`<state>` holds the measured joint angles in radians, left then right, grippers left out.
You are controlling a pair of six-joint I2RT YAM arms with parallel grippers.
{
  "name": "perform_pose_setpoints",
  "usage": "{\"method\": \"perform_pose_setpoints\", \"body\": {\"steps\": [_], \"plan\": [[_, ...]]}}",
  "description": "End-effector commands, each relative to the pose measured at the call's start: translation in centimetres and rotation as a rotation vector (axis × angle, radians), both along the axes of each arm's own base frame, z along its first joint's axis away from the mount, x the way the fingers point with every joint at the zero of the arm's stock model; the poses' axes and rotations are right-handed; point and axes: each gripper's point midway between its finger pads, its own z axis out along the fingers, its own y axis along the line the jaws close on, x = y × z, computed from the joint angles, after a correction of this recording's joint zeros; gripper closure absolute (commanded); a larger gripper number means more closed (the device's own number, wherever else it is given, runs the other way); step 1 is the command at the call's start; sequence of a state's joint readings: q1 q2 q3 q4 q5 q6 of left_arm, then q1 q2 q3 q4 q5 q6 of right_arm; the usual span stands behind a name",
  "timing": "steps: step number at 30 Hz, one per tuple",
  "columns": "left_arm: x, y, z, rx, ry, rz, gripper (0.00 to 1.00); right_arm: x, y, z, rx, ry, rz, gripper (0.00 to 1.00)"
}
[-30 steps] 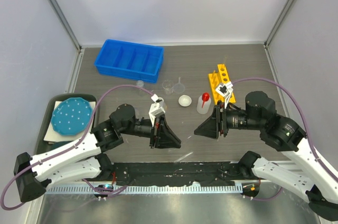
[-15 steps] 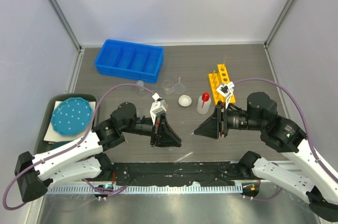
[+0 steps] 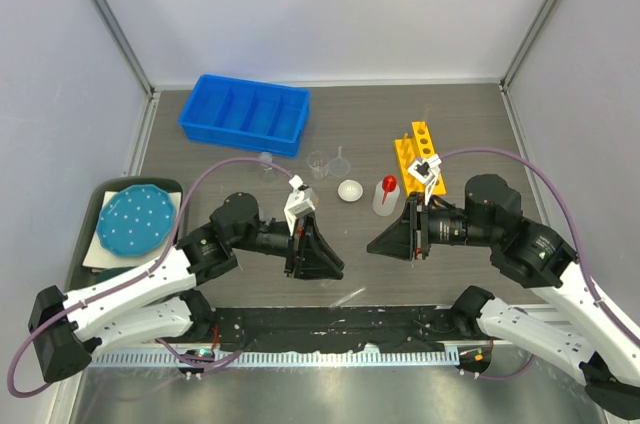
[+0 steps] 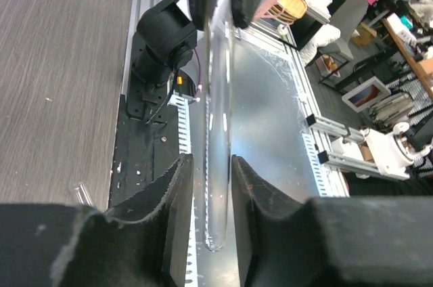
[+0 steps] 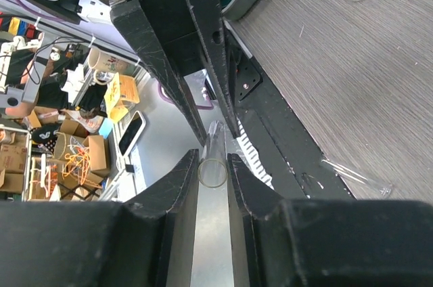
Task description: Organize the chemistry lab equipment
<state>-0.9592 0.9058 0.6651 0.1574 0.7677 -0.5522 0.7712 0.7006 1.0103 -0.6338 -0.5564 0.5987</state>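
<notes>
Tube [image 4: 215, 97] held level in air over near edge of table [image 3: 460, 124], left gripper [image 4: 211, 165] opening around its rounded end, right gripper [image 5: 214, 162] on its open end.

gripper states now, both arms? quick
left gripper: opening around the tube.
right gripper: closed on the same tube's other end.

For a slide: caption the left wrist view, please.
Left gripper opens around one clear tube held by right gripper.
</notes>
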Motion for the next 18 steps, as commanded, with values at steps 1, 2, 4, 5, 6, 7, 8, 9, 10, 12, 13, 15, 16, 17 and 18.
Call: {"method": "perform_pose_setpoints", "body": {"steps": [1,2,4,5,6,7,8,9,10,12,13,15,16,17,18], "plan": [[0.8,-0.1,0.3,-0.016,-0.001,0.037,0.46,-0.1,0.4,1.3,0.039,-0.032,0.025,0.78],[1.0,0.0,0.2,-0.011,0.002,0.048,0.35,0.0,0.5,1.3,0.036,-0.034,0.023,0.78],[1.1,0.2,-0.2,0.013,0.011,0.064,0.05,0.3,0.4,0.9,0.023,-0.034,0.005,0.78],[1.3,0.2,-0.4,0.021,0.010,0.078,0.00,0.5,0.4,0.9,0.019,-0.038,0.000,0.79],[1.3,0.3,-0.1,0.020,0.004,0.087,0.00,0.7,0.4,0.9,0.013,-0.042,-0.006,0.79],[1.4,0.5,-0.5,0.048,0.015,0.101,0.00,1.2,0.2,0.5,-0.009,-0.045,-0.037,0.78],[1.6,0.7,-0.4,0.057,0.008,0.115,0.00,1.7,0.2,0.6,-0.024,-0.052,-0.054,0.78],[2.0,1.1,-0.3,0.084,0.013,0.160,0.00,2.2,0.1,0.3,-0.046,-0.064,-0.071,0.78],[2.5,1.4,-0.4,0.101,0.011,0.195,0.00,2.8,-0.2,0.0,-0.074,-0.069,-0.108,0.78],[4.3,2.4,-1.3,0.185,0.030,0.338,0.00,4.0,-0.5,0.2,-0.110,-0.102,-0.157,0.79],[4.9,2.8,-0.4,0.187,0.027,0.384,0.00,4.5,-0.9,-0.2,-0.146,-0.101,-0.187,0.79],[6.4,4.3,-1.6,0.278,0.048,0.517,0.00,7.1,-2.1,0.4,-0.199,-0.144,-0.329,0.80],[6.8,4.9,-1.0,0.283,0.044,0.552,0.00,8.0,-2.6,0.3,-0.231,-0.157,-0.375,0.80],[6.8,5.4,-1.1,0.300,0.042,0.568,0.00,9.3,-3.5,1.1,-0.249,-0.186,-0.456,0.80],[6.6,5.8,-1.2,0.309,0.034,0.571,0.00,10.2,-4.1,1.4,-0.275,-0.204,-0.508,0.80]]}}
